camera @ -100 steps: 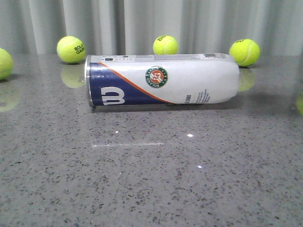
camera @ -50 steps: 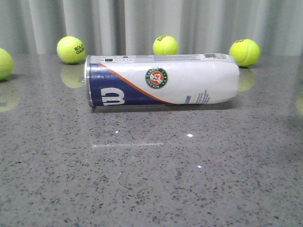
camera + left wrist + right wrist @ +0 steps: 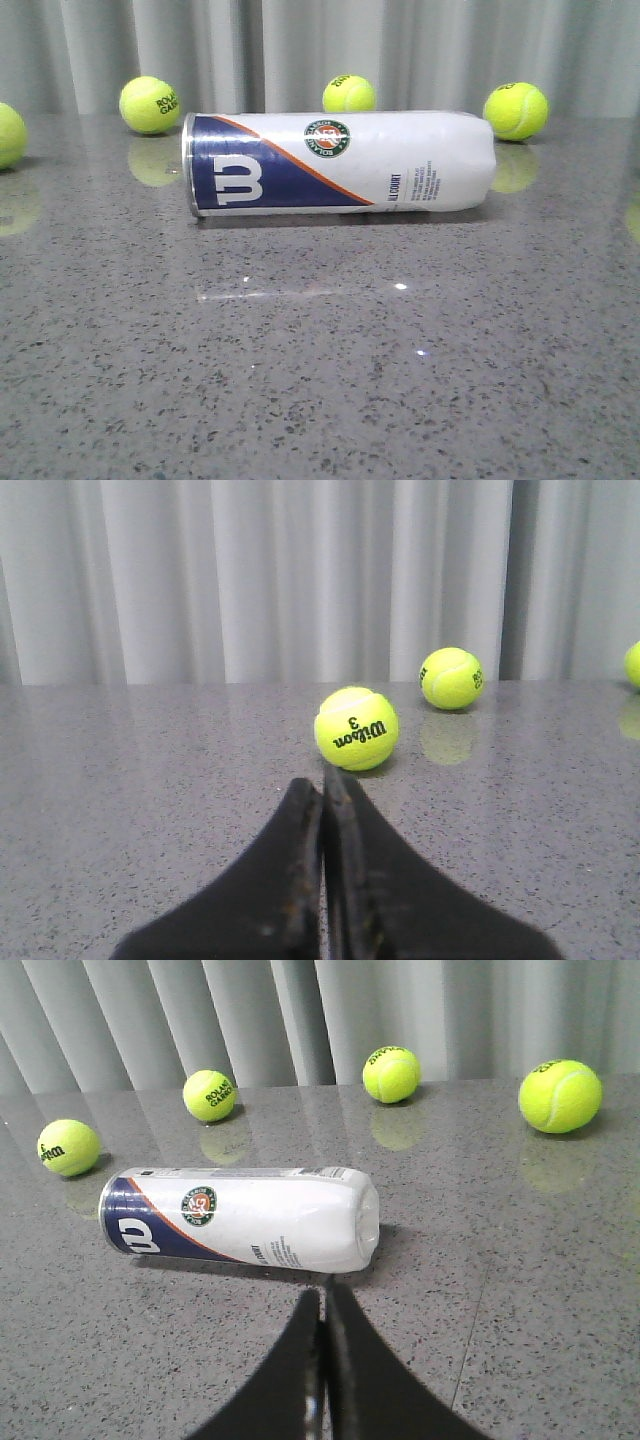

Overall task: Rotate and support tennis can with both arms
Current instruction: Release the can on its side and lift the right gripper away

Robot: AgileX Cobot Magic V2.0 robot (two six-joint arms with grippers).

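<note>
Centrally in the front view, the tennis can (image 3: 340,163) lies on its side on the table (image 3: 320,380), silver rim leftward; no arm touches it; left wrist view: the left gripper (image 3: 323,780) has fingers pressed together, near a tennis ball (image 3: 356,728); right wrist view: the right gripper (image 3: 322,1295) has fingers together, just beside the can's rounded end.

A staged test bench in a lab or studio, not a lived-in room.

A speckled grey stone desk (image 3: 320,380) runs back to plain pale pleated curtains (image 3: 320,50) that close off the whole background. Ahead of the right gripper (image 3: 322,1305) lie only a tennis can (image 3: 240,1215) and scattered tennis balls (image 3: 391,1073); just beyond the left gripper (image 3: 323,790) sits another ball (image 3: 356,728), laid out like props.
</note>
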